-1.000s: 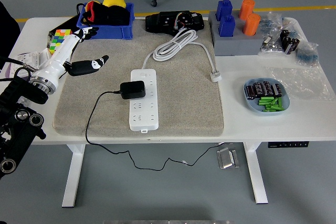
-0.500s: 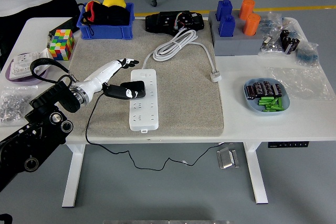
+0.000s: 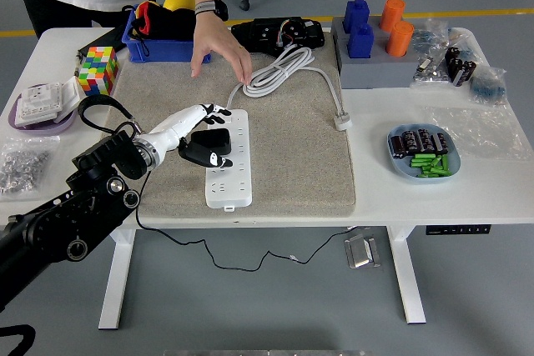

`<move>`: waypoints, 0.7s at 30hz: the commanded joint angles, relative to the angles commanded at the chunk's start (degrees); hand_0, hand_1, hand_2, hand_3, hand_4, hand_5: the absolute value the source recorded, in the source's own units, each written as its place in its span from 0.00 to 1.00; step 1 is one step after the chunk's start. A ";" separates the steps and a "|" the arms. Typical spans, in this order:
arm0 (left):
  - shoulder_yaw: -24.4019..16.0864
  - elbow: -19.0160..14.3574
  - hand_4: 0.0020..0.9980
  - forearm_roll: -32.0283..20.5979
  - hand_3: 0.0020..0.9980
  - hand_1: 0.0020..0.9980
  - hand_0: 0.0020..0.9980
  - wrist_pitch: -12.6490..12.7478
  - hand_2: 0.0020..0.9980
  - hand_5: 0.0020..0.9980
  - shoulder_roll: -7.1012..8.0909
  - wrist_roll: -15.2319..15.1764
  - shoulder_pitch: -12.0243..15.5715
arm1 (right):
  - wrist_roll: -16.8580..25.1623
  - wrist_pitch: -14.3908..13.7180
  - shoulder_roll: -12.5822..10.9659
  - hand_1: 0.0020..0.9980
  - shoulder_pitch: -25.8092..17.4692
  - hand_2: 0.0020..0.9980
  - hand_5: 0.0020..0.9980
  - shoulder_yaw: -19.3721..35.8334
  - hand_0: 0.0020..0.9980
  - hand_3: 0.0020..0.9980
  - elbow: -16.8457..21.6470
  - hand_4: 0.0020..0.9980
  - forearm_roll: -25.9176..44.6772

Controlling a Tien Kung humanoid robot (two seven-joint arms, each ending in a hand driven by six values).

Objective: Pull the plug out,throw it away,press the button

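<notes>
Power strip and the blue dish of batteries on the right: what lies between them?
Head view: only bare beige mat and white table between power strip and dish.

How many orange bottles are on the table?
2: one orange bottle at the back of the grey tray, the other just in front of it, right of the blue bottles.

Black arm (image 3: 62, 218), white hand (image 3: 193, 129), black fingertips (image 3: 219, 109)

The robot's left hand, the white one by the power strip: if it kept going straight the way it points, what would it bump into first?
Probably the black plug adapter seated in the white power strip. The left hand points right, fingers already curling around the adapter, though depth is unclear from above.
</notes>
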 joint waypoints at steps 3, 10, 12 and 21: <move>0.83 1.31 0.93 0.32 0.80 0.73 0.82 0.19 0.73 0.05 -0.38 -0.06 -0.66 | -0.01 0.01 -0.02 0.73 0.02 0.72 0.66 0.00 0.77 0.71 -0.02 0.89 -0.01; 1.89 3.45 0.83 0.43 0.70 0.62 0.75 0.41 0.62 0.00 -1.10 0.23 -1.57 | 0.00 0.01 -0.05 0.73 0.07 0.72 0.66 -0.10 0.77 0.71 0.04 0.89 0.04; 2.34 3.72 0.76 0.35 0.61 0.53 0.64 0.36 0.53 0.00 -1.14 0.39 -1.82 | 0.00 0.01 -0.06 0.73 0.08 0.72 0.66 -0.15 0.77 0.71 0.04 0.89 0.05; 2.88 3.72 0.65 -0.38 0.58 0.44 0.51 -0.62 0.47 0.00 -1.11 1.01 -2.09 | -0.02 0.00 -0.10 0.73 0.00 0.72 0.66 -0.09 0.77 0.71 -0.03 0.89 -0.03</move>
